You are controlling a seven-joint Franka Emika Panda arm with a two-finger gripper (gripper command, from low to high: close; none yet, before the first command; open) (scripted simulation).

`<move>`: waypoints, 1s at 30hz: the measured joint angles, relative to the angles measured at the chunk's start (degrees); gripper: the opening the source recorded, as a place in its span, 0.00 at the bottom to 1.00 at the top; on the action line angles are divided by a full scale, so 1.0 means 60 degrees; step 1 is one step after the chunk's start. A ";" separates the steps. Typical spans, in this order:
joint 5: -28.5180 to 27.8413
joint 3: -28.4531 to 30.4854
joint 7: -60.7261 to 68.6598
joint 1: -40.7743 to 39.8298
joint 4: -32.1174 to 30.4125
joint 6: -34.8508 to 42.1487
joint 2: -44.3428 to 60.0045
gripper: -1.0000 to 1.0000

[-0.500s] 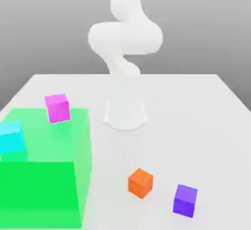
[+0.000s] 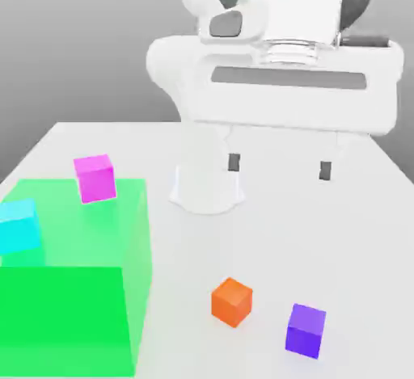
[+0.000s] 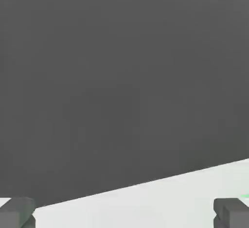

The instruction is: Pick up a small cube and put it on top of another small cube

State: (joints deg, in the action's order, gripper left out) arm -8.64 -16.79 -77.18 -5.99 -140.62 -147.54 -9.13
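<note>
I see the cyan cube [image 2: 18, 225] and the green box [image 2: 77, 321] cut by the exterior view's left edge; the arm [image 2: 275, 14] runs past the top.

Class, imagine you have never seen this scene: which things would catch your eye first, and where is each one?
The big white robot hand, its gripper open, hangs high over the white table. At the exterior view's left stands a large see-through green box, with a pink cube and a cyan cube on top of it. Near the front lie a small orange cube and a purple cube, apart from each other.
</note>
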 joint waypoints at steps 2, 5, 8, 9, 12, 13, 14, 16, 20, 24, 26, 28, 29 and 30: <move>-0.0206 -0.0150 -0.0621 0.0071 -0.0165 -0.0294 0.0699 0.50; -0.0420 -0.0232 -0.1482 0.0360 -0.0415 -0.0737 0.1731 0.50; -0.0434 -0.0268 -0.2206 0.0616 -0.0675 -0.1209 0.2727 0.50; -0.0385 -0.0304 -0.2408 0.0688 -0.0764 -0.1369 0.3050 0.50; -0.0730 -0.0056 -0.3000 0.1010 -0.0755 -0.2021 0.4062 0.50; -0.0948 0.0166 -0.3191 0.1195 -0.0692 -0.2280 0.4408 0.50; -0.1178 0.0413 -0.3378 0.1398 -0.0621 -0.2544 0.4757 0.50; -0.1568 0.0849 -0.3681 0.1753 -0.0496 -0.2984 0.5339 0.00; -0.1574 0.0848 -0.3686 0.1753 -0.0496 -0.3000 0.5339 0.00; -0.1383 0.0687 -0.3549 0.1633 -0.0553 -0.2829 0.5100 0.00; -0.0891 0.0297 -0.3178 0.1347 -0.0694 -0.2360 0.4479 0.00; -0.0352 -0.0030 -0.2793 0.1126 -0.0856 -0.1849 0.3796 0.00; -0.0055 -0.0060 -0.2949 0.1054 -0.1011 -0.1687 0.3464 0.00; 0.0243 -0.0026 -0.3315 0.0987 -0.1208 -0.1581 0.3142 0.00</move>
State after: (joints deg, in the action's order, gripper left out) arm -7.18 -16.94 -97.07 -0.06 -147.87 -157.03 9.72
